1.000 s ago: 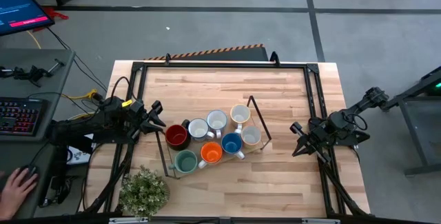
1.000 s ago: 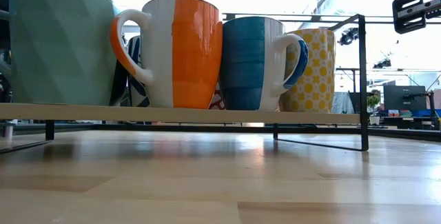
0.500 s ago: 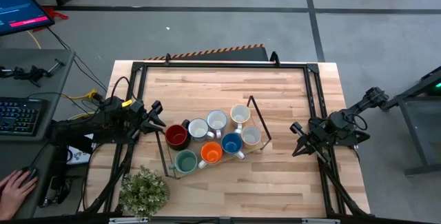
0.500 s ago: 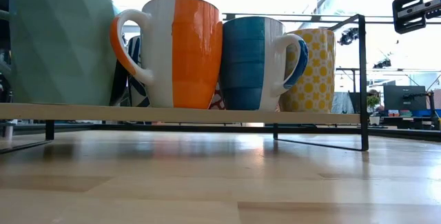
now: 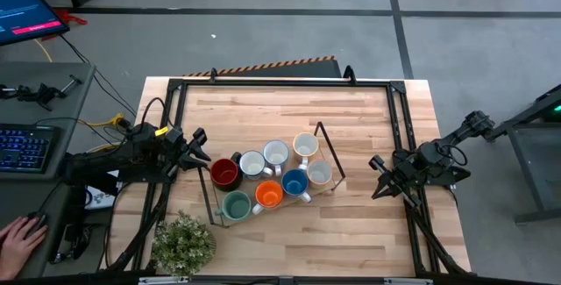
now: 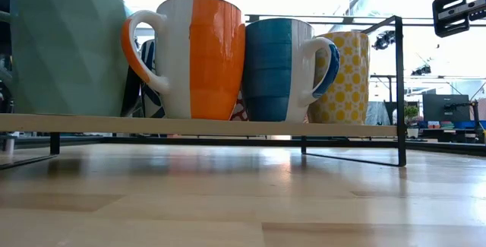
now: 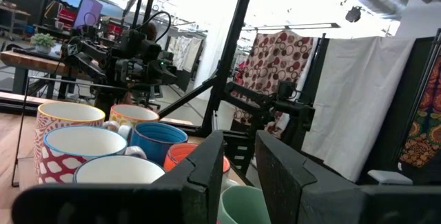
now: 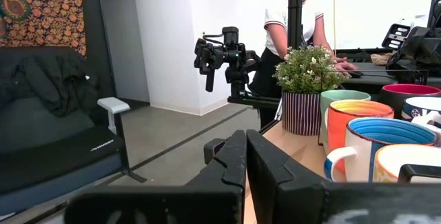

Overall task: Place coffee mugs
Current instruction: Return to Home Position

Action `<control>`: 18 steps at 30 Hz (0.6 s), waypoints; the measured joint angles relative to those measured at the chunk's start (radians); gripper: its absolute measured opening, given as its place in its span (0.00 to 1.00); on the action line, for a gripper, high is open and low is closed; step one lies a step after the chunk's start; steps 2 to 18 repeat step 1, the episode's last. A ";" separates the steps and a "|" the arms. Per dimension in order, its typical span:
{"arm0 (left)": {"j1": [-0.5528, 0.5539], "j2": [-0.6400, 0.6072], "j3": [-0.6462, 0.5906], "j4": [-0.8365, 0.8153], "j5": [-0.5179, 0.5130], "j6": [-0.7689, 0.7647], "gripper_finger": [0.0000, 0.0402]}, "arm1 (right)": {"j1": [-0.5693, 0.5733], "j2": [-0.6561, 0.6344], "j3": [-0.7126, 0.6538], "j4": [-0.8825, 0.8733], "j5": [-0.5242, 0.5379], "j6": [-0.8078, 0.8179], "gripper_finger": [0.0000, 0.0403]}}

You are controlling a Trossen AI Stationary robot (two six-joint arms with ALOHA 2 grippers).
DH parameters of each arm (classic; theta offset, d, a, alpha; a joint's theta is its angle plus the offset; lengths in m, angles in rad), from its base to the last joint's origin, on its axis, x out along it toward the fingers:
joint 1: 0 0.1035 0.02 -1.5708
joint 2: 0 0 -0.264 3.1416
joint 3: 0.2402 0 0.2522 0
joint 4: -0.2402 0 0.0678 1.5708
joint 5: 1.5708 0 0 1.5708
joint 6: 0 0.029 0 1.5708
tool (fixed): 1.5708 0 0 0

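Note:
Several coffee mugs stand bunched, upright on their bases, on a low wooden shelf board (image 6: 228, 126) with a black wire frame (image 5: 331, 145) at mid-table. Among them are a dark red (image 5: 224, 173), a teal-green (image 5: 236, 205), an orange (image 5: 268, 195), a blue (image 5: 294, 183) and several pale ones (image 5: 275, 153). The low view shows the teal-green (image 6: 68, 45), orange (image 6: 194, 57), blue (image 6: 281, 68) and a yellow-patterned mug (image 6: 345, 76). My left gripper (image 5: 197, 145) hovers left of the mugs, open, nothing between its fingers (image 7: 238, 156). My right gripper (image 5: 377, 175) hovers right of the shelf, shut (image 8: 246, 145).
A small potted green plant (image 5: 182, 243) stands at the table's near left corner. A black tube frame (image 5: 280, 83) runs round the tabletop. Bare wood lies at the far side and near right. A person's hand (image 5: 17, 237) rests by a keyboard left of the table.

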 joint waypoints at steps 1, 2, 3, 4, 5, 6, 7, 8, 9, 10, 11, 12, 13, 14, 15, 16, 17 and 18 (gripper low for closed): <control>0.000 0.000 0.000 0.000 0.000 0.000 0.19 | 0.000 0.000 0.000 0.000 0.000 0.000 0.00; 0.000 0.000 0.000 0.000 0.000 0.000 0.19 | 0.000 0.000 0.000 0.000 0.000 0.000 0.00; 0.000 0.000 0.000 0.000 0.000 0.000 0.19 | 0.000 0.000 0.000 0.000 0.000 0.000 0.00; 0.000 0.000 0.000 0.000 0.000 0.000 0.19 | 0.000 0.000 0.000 0.000 0.000 0.000 0.00; 0.000 0.000 0.000 0.000 0.000 0.000 0.19 | 0.000 0.000 0.000 0.000 0.000 0.000 0.00; 0.000 0.000 0.000 0.000 0.000 0.000 0.19 | 0.000 0.000 0.000 0.000 0.000 0.000 0.00; 0.000 0.000 0.000 0.000 0.000 0.000 0.19 | 0.000 0.000 0.000 0.000 0.000 0.000 0.00; 0.000 0.000 0.000 0.000 0.000 0.000 0.19 | 0.000 0.000 0.000 0.000 0.000 0.000 0.00; 0.000 0.000 0.000 0.000 0.000 0.000 0.19 | 0.000 0.000 0.000 0.000 0.000 0.000 0.00; 0.000 0.000 0.000 0.000 0.000 0.000 0.19 | 0.000 0.000 0.000 0.000 0.000 0.000 0.00; 0.000 0.000 0.000 0.000 0.000 0.000 0.19 | 0.000 0.000 0.000 0.000 0.000 0.000 0.00; 0.000 0.000 0.000 0.000 0.000 0.000 0.19 | 0.000 0.000 0.000 0.000 0.000 0.000 0.00; 0.000 0.000 0.000 0.000 0.000 0.000 0.19 | 0.000 0.000 0.000 0.000 0.000 0.000 0.00; 0.000 0.000 0.000 0.000 0.000 0.000 0.19 | 0.000 0.000 0.000 0.000 0.000 0.000 0.00; 0.000 0.000 0.000 0.000 0.000 0.000 0.19 | 0.000 0.000 0.000 0.000 0.000 0.000 0.00; 0.000 0.000 0.000 0.000 0.000 0.000 0.19 | 0.000 0.000 0.000 0.000 0.000 0.000 0.00; 0.000 0.000 0.000 0.000 0.000 0.000 0.19 | 0.000 0.000 0.000 0.000 0.000 0.000 0.00; 0.000 0.000 0.000 0.000 0.000 0.000 0.19 | 0.000 0.000 0.000 0.000 0.000 0.000 0.00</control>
